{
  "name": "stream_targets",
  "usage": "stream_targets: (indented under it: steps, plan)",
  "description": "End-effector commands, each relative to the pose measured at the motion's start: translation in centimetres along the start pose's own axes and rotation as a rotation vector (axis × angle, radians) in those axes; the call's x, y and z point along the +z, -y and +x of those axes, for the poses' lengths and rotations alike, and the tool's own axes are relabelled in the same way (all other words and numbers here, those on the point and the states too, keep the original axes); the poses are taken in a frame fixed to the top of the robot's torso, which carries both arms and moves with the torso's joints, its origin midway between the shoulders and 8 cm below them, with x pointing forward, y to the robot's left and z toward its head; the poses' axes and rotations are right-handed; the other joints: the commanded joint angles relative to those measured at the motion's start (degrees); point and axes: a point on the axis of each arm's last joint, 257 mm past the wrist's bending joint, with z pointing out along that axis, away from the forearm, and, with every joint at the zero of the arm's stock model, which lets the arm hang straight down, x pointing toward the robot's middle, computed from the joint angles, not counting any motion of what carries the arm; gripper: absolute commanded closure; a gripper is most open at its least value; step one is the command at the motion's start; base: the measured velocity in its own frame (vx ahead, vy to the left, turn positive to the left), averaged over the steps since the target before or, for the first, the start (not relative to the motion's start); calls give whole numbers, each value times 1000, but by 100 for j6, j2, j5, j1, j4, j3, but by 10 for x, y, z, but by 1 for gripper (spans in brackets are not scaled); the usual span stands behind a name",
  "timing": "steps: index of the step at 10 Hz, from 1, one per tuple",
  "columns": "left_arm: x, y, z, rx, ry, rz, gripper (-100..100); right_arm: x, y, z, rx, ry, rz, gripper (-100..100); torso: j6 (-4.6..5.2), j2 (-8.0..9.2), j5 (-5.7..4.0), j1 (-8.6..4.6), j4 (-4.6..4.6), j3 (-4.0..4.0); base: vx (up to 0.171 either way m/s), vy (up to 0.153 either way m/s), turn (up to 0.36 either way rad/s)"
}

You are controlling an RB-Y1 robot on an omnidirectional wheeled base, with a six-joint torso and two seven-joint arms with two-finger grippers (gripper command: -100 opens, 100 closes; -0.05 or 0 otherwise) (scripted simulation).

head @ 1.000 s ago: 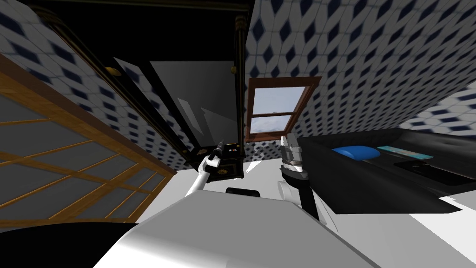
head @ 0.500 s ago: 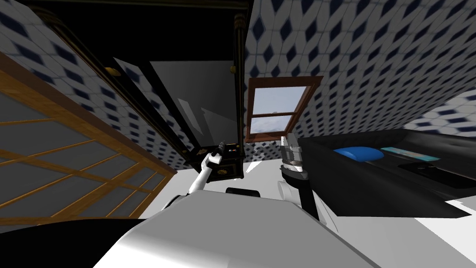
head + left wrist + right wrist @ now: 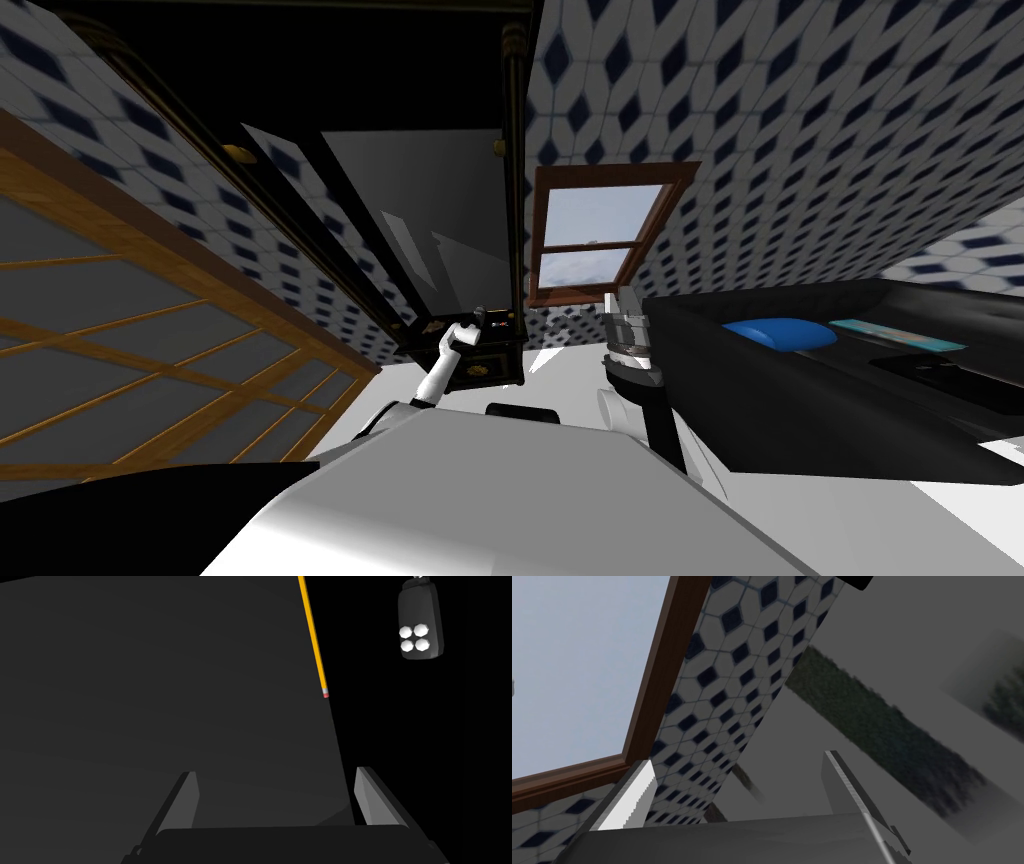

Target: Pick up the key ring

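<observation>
The key ring shows as a dark fob (image 3: 421,623) with four white buttons, lying on a black surface. A yellow pencil (image 3: 312,636) with a pink eraser lies between the fob and a dark grey flat sheet (image 3: 165,701). My left gripper (image 3: 277,796) is open over the sheet's edge; the fob lies well ahead of it, off to the side of one finger. In the head view, the left gripper (image 3: 480,318) reaches onto the low ledge of a black cabinet (image 3: 470,372). My right gripper (image 3: 622,300) is raised beside a black sofa, open (image 3: 737,786) and empty.
The black cabinet with gold trim has tall grey glass doors (image 3: 440,220) above the ledge. A black sofa (image 3: 800,420) at the right carries a blue object (image 3: 780,332) and a teal one (image 3: 895,333). A wood-framed screen (image 3: 150,330) stands at the left.
My left arm has stretched a little farther toward the cabinet ledge. The head view has shifted slightly. The right arm has kept its place.
</observation>
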Motion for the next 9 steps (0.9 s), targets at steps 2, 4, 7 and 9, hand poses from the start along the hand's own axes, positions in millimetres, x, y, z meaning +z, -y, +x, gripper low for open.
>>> stream_targets:
  steps: [2, 4, 7, 9]
  plan:
    - [12, -15, 3, -2, 3, -83, -100, 0, 0, 0, 0, 0, 0, 0, 0, -3, 0, -2, 0, -1, 26, -12, 28]
    - [18, -17, 6, -6, 2, -131, -100, 0, 0, 0, 0, 0, 0, 0, 0, 2, 0, 0, 0, 1, 20, -10, 20]
    - [26, -42, 9, -6, 4, -237, -100, 0, 0, 0, 0, 0, 0, 0, 0, -7, -1, -4, -1, -4, 36, -15, 27]
    - [28, -41, 13, -9, 2, -280, -100, 0, 0, 0, 0, 0, 0, 0, 0, -1, 0, 1, 0, -1, 27, -5, 19]
